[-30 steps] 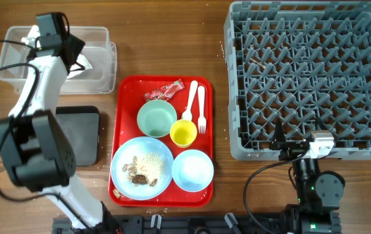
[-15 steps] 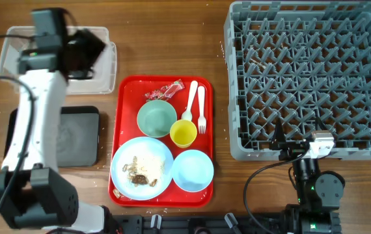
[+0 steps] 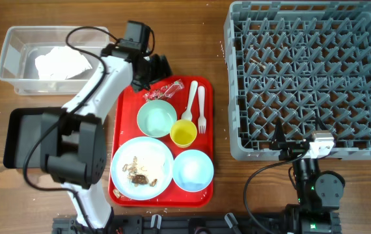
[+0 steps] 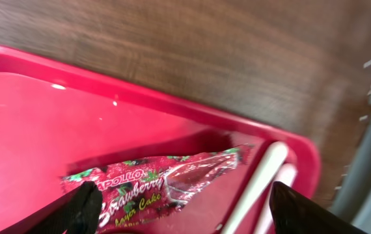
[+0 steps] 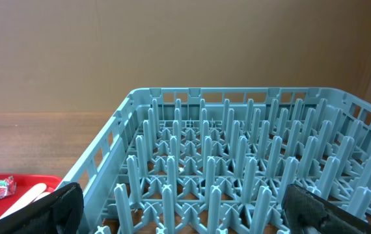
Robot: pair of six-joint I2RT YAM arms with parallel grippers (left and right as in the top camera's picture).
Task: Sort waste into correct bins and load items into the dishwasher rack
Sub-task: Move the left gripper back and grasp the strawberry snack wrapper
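Occupying the far right corner of the surface [image 3: 172, 26]: grey dishwasher rack [image 3: 250, 151]; at the middle, red tray [image 3: 128, 104]; at the far left corner, clear tub [image 3: 16, 86] holding a crumpled napkin [image 3: 60, 64]; at the left edge, black tray [image 3: 23, 136]. On the red tray: pale blue plate [image 3: 120, 159] with food scraps [image 3: 140, 170], mint-green bowl [image 3: 157, 118], pale blue bowl [image 3: 192, 169], yellow cup [image 3: 183, 133], spoon [image 3: 191, 97], fork [image 3: 201, 107], and wrapper [image 3: 164, 91] by its far edge. Left gripper [image 3: 161, 70] hangs over the wrapper, fingers [image 4: 84, 207] spread, grasping nothing; right gripper [image 3: 282, 146] sits near the surface's near right edge, fingers [image 5: 62, 208] released wide.
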